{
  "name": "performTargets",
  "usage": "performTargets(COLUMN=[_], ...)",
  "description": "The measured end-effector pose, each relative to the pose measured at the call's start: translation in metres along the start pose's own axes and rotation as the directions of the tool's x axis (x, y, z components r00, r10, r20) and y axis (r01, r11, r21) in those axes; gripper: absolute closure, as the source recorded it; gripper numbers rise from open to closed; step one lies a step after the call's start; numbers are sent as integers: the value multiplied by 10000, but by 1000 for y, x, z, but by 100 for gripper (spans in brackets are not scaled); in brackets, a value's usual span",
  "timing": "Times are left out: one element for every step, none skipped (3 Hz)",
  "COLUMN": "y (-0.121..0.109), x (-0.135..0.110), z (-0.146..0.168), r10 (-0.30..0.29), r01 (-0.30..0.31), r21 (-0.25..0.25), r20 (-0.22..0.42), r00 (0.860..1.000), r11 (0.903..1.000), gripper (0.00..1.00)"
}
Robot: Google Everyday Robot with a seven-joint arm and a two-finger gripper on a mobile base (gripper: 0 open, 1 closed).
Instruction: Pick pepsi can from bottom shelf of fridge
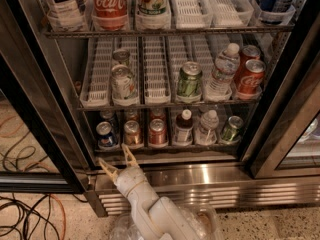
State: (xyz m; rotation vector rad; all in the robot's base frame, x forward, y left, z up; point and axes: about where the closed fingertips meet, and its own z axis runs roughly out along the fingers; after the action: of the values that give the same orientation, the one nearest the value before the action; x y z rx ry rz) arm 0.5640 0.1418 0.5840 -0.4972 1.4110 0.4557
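Below, we show the gripper [119, 161] with its two fingers spread in a V and nothing between them. It is poised before the steel base panel [225, 176] of the fridge [272, 129], just under the front edge of the bottom shelf [170, 149]. Directly above it, at the shelf's front-left corner, the pepsi can [106, 134] stands upright, just beside an orange-brown can [132, 132]. We judge the pepsi can to be stiff but thin-walled, fairly heavy if full, and smooth, possibly slick from the cold. We would grasp it at mid-body with the pads on opposite sides, clear of its neighbour.
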Motion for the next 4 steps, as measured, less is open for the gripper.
performTargets(y=[1, 0, -1, -3], x=[3, 5, 5, 6], z=[2, 7, 10, 14], r10=[52, 104, 130, 155], r01=[-52, -103, -129, -154], r21=[31, 68, 73, 90], r20=[-47, -88, -116, -136], r00=[10000, 9999, 9998, 9998], r11=[10000, 9999, 9999, 9998], gripper=[36, 24, 26, 29])
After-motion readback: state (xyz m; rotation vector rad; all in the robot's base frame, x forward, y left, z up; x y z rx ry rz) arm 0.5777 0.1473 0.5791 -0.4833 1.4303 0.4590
